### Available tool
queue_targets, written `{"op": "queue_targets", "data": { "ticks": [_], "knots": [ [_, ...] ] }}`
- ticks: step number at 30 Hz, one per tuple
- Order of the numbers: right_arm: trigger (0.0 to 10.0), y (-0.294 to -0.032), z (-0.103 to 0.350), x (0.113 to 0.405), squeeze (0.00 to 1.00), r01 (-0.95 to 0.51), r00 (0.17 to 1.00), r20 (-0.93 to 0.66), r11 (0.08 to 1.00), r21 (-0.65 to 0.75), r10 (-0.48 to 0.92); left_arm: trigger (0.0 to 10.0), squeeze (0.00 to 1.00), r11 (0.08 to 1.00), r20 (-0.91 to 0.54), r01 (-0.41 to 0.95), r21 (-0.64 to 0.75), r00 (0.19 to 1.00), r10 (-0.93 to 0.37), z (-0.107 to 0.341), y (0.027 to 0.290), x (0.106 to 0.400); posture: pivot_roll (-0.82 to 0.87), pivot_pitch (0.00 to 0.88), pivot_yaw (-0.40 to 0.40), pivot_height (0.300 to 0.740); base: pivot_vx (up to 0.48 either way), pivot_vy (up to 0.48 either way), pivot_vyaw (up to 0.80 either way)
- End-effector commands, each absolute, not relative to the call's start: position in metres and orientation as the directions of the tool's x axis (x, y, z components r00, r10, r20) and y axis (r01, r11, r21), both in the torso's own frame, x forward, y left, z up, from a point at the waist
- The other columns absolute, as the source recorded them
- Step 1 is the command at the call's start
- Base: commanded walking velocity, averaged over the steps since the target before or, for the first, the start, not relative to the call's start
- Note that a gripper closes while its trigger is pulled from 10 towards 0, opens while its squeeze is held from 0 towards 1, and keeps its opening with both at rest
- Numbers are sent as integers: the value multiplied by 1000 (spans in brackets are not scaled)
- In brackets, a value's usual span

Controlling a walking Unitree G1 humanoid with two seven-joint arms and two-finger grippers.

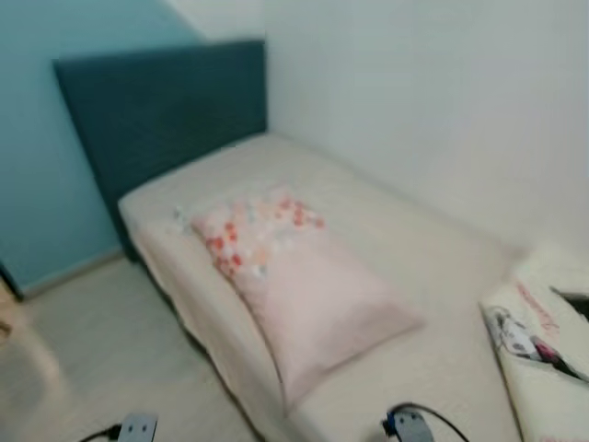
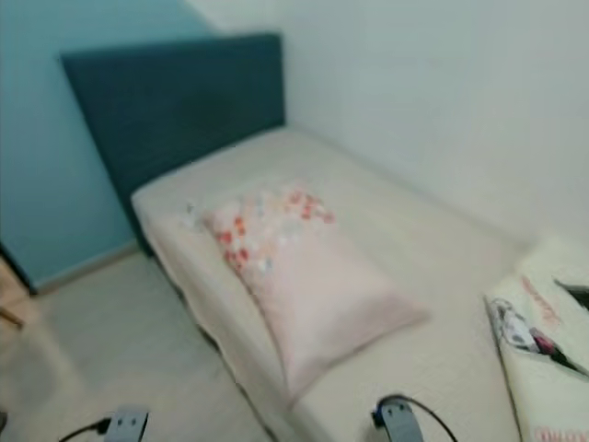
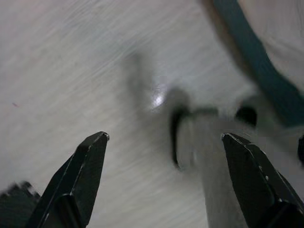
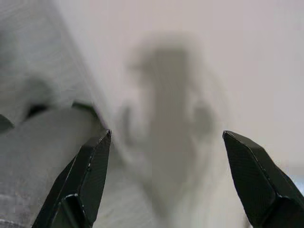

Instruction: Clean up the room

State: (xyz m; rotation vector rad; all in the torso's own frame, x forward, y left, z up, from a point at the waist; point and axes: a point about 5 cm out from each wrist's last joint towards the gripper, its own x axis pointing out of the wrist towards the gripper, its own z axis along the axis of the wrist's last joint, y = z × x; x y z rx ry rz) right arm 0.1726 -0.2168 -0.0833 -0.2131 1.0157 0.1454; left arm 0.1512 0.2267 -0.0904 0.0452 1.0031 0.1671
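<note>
We see a pale pink rectangular pillow with a red floral end (image 1: 294, 276) lying mid-frame on the cream-sheeted bed (image 1: 405, 239), below its dark teal padded headboard (image 1: 166, 110). A white printed cushion (image 1: 543, 341) sits at lower right. Our left hand (image 3: 164, 178) and right hand (image 4: 166, 178) hang wide open, holding nothing.
</note>
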Motion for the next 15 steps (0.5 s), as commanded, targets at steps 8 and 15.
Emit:
{"op": "queue_targets", "data": {
  "ticks": [8,15],
  "knots": [
    [10000,-208,-86,169,0,-229,513,-857,970,-77,54,10000,0,983,-848,-135,126,499,178,-91,231,149,16,0,-54,740,0,0,775],
    [10000,-207,-88,165,0,-223,506,-860,973,-63,60,10000,0,984,-853,-115,133,492,173,-92,229,148,19,0,-52,740,0,0,775]
  ]
}}
